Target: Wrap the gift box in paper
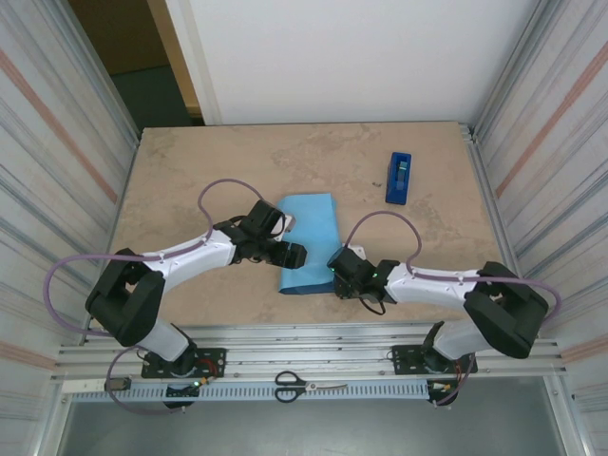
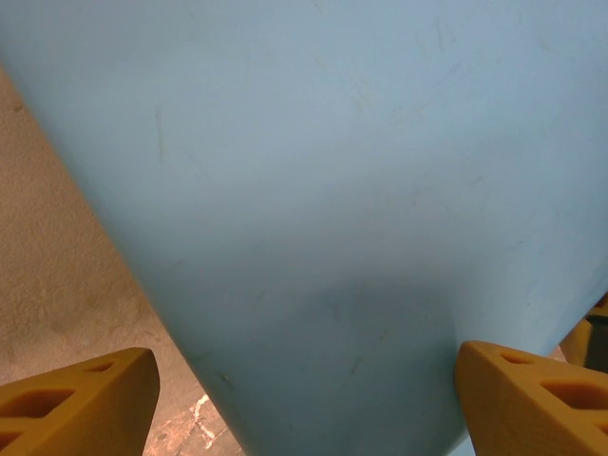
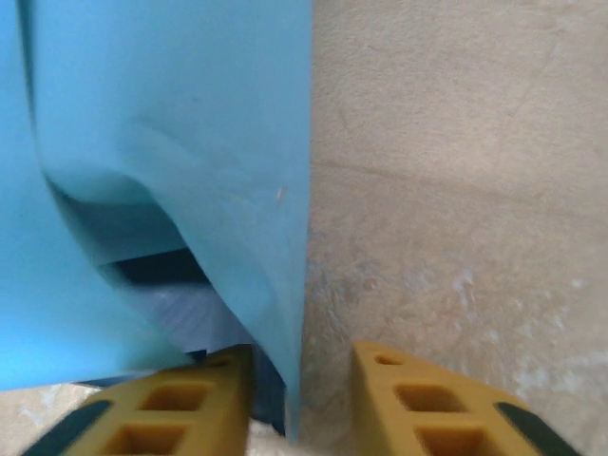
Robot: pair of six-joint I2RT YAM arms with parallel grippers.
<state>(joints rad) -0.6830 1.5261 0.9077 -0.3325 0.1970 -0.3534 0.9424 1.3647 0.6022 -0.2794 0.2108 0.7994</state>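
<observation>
Two grippers on one bundle: you've got the paper (image 1: 309, 237) lying mid-counter (image 1: 190, 180), folded over itself, sky-blue face up. I can't see the gift box. My guess is it's inside the fold, but I can't confirm.

Your left gripper (image 1: 293, 255) comes in at the bundle's left edge with jaws wide, straddling the blue fold. In the left wrist view one finger (image 2: 81, 404) is over bare counter, clear of the sheet, and the other is at the sheet's opposite side. It's holding nothing; it looks placed to brace the wrap against sliding.

Your right gripper (image 1: 335, 275) is at the near right corner, jaws slightly apart, with the paper's free edge hanging in the gap. The pads don't look clamped on it. The right wrist view shows the flap bowed up with navy underneath — I'd judge you're set to work that flap.

The bundle's long axis runs near-to-far, away from the arm bases, with the far end leaning a touch left. The near end looks open.

The tape dispenser (image 1: 399, 178) sits well apart, far right. The scissors (image 1: 309, 386) lie on the near rail between the bases.
</observation>
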